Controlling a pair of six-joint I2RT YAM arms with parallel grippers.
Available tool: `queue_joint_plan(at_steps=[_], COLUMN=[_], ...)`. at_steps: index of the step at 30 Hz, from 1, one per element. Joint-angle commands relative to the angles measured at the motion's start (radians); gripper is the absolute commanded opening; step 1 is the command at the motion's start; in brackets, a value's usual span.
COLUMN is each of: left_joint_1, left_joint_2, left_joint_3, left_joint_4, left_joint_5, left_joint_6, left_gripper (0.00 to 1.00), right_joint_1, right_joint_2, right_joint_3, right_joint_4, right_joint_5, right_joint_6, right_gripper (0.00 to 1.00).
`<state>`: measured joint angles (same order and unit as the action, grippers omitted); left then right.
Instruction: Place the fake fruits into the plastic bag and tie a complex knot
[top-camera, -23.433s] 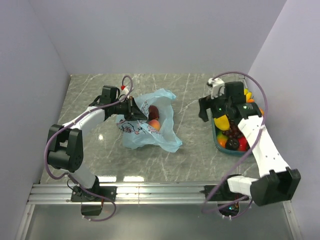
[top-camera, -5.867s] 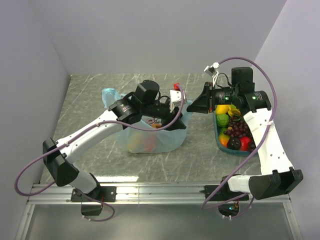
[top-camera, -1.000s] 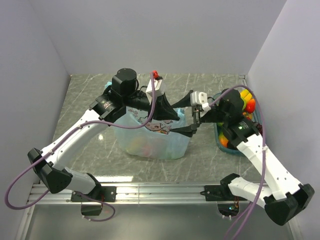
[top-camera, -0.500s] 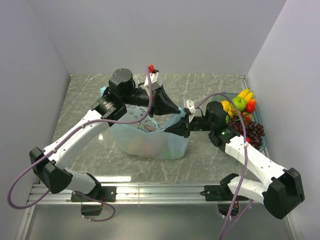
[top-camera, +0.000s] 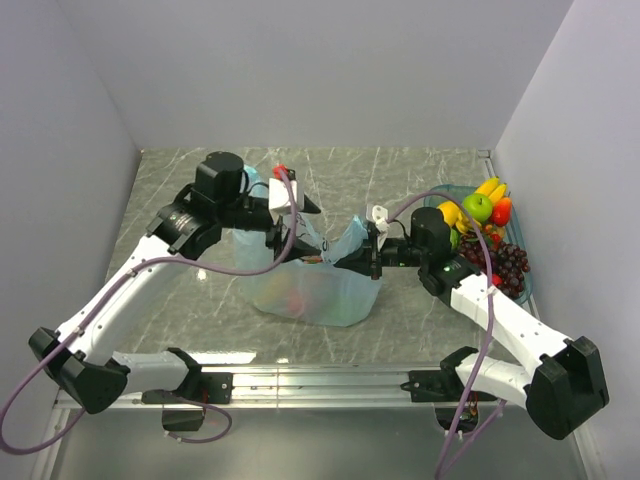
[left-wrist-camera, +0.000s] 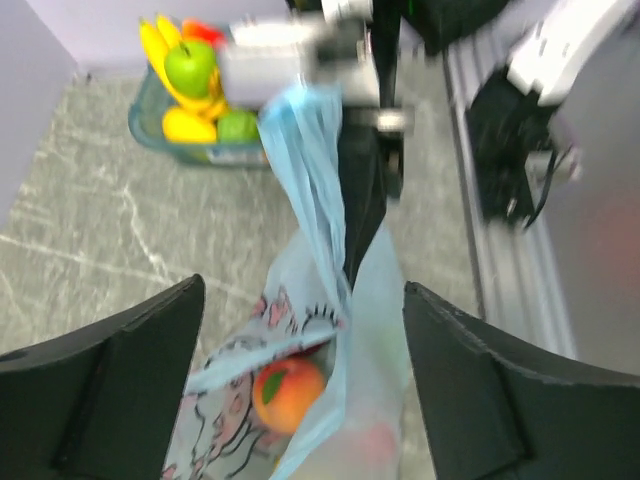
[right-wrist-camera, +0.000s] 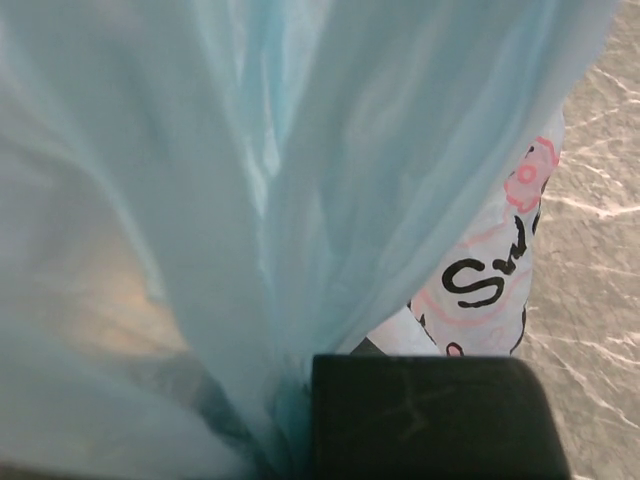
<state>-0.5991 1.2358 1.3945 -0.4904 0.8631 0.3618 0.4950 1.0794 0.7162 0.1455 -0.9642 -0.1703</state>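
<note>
The light-blue plastic bag (top-camera: 318, 288) stands mid-table with a raised handle strip (left-wrist-camera: 312, 170). A peach (left-wrist-camera: 285, 392) lies inside it, and a reddish fruit (top-camera: 292, 298) shows through the film. My right gripper (top-camera: 352, 262) is shut on the bag's right upper edge; bag film (right-wrist-camera: 250, 200) fills its wrist view above one dark finger (right-wrist-camera: 430, 415). My left gripper (top-camera: 297, 228) hovers open over the bag's left side, its fingers (left-wrist-camera: 110, 390) apart with bag film between them. Banana (top-camera: 487, 187), green apple (top-camera: 480, 207) and grapes (top-camera: 502, 262) lie in the tray.
The teal tray (top-camera: 524, 290) sits at the right edge near the side wall. Purple cables loop round both arms. The aluminium rail (top-camera: 320, 382) runs along the near edge. Grey walls close the left, back and right.
My left gripper has opened, let go of the bag and drawn back left. My right gripper has shut on the bag's edge. The bag's mouth has sagged and narrowed.
</note>
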Motion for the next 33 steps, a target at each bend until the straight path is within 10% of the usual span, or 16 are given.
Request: queue_joint_plan(at_steps=[1, 15, 25, 33], left_joint_1=[-0.011, -0.054, -0.005, -0.015], left_joint_2=[0.039, 0.150, 0.211, 0.277], left_joint_3=[-0.023, -0.307, -0.489, -0.517], left_joint_4=[-0.132, -0.039, 0.183, 0.312], left_joint_5=[-0.050, -0.160, -0.131, -0.148], left_joint_6=[0.224, 0.539, 0.410, 0.333], left_gripper=[0.89, 0.92, 0.29, 0.04], right_joint_1=[-0.006, -0.045, -0.104, -0.118], right_joint_2=[-0.006, 0.082, 0.264, 0.393], right_joint_3=[0.052, 0.023, 0.034, 0.061], right_joint_4=[-0.018, 0.137, 0.269, 0.278], right_joint_5=[0.007, 0.197, 0.402, 0.509], right_joint_6=[-0.044, 0.044, 0.233, 0.265], right_gripper=[0.00, 0.00, 0.00, 0.00])
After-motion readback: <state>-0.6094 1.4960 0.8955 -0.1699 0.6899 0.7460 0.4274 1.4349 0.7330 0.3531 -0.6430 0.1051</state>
